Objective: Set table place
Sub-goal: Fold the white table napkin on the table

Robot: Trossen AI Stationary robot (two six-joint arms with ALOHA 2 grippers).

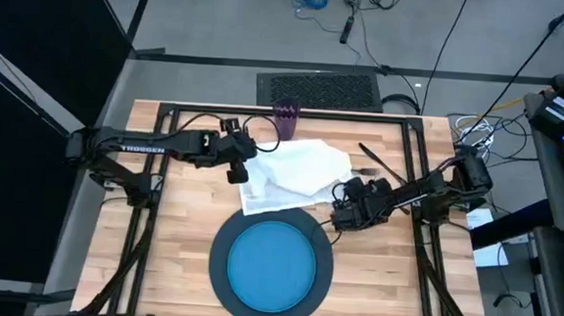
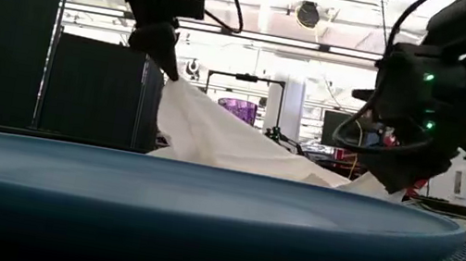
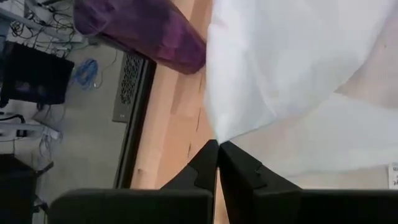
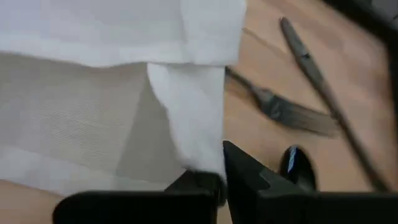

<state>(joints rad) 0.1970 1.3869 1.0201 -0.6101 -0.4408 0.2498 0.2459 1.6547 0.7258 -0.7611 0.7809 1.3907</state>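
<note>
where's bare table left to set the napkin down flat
Bare wood of the table lies left of the charger, and more right of it toward the front right corner. It is crowded behind the blue plate: the napkin, held by the left gripper and right gripper, the cutlery and purple cup fill that area.

White napkin [image 1: 296, 169] showing plain, faint weave, pinched by black fingers [image 3: 205, 163]. Purple cup [image 1: 285, 120] beyond the fingers. Blue plate [image 1: 273, 266] sitting on dark grey charger [image 1: 220, 277] with ribbed texture. Table [image 1: 185, 226] showing light wood planks, black frame. Cutlery [image 4: 292, 111] beside the fingers looking dark metallic.
</note>
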